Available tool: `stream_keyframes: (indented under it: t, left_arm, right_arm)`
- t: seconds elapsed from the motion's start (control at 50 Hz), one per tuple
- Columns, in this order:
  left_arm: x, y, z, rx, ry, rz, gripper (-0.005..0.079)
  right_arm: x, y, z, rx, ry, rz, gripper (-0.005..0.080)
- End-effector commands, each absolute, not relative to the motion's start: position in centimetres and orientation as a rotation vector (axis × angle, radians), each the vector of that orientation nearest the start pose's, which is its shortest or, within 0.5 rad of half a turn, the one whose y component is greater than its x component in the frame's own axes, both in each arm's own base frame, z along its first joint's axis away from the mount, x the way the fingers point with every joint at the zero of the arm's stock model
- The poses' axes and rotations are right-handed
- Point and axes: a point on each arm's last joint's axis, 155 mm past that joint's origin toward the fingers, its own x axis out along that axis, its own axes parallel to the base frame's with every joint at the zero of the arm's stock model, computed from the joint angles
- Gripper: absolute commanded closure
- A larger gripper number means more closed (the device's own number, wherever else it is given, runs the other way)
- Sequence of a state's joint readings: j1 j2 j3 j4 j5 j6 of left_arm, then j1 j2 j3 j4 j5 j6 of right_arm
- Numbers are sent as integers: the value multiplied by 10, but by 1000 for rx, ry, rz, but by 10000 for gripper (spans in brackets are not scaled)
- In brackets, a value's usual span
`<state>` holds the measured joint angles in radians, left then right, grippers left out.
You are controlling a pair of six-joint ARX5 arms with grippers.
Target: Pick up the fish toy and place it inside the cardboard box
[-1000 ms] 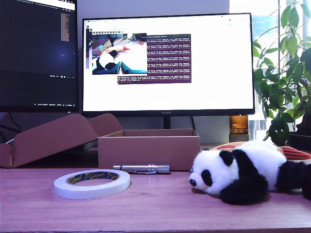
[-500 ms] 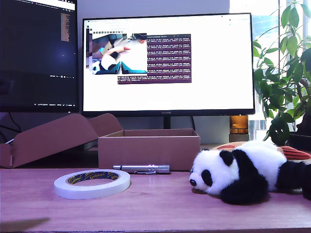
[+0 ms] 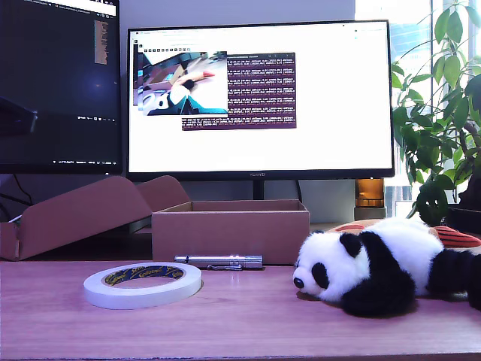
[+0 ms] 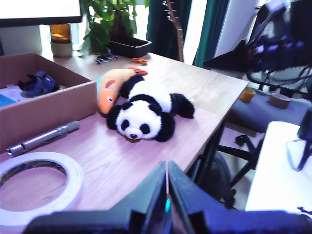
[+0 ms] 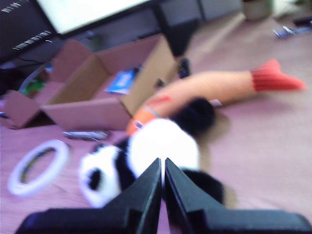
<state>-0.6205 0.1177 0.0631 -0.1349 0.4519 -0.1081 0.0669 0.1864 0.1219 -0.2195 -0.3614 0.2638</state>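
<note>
Whole fish toy only wrist-side

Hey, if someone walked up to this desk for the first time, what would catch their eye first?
Probably the panda plush, lying face-forward on the desk at the exterior view's right. Right behind it lies the fish toy, orange head near the cardboard box and red tail pointing away. A roll of tape and a silver pen sit in front of the box, under the bright monitor.

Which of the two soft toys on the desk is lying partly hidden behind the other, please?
The fish toy: its orange body lies behind the panda plush, which covers its middle in my second wrist view.
</note>
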Motion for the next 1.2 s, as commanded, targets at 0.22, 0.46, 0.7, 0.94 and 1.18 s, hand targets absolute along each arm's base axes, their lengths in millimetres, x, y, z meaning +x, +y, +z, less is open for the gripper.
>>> stream_keyframes:
  t: [0.22, 0.46, 0.7, 0.94, 1.18]
  left_arm:
    - [144, -203, 133, -74, 257, -1063, 756]
    - [144, -203, 133, -74, 256, -1063, 756]
    - [145, -203, 141, -81, 223, -1063, 756]
    - [145, -203, 138, -83, 237, -1061, 756]
    - [145, -203, 137, -82, 242, -1060, 756]
  right_arm:
    - [224, 113, 173, 208, 375, 564, 765]
    - [224, 121, 163, -78, 533, 665, 765]
    - [245, 139, 159, -454, 511, 844, 765]
    - [279, 152, 178, -675, 432, 933, 764]
    - [321, 151, 208, -804, 387, 885, 764]
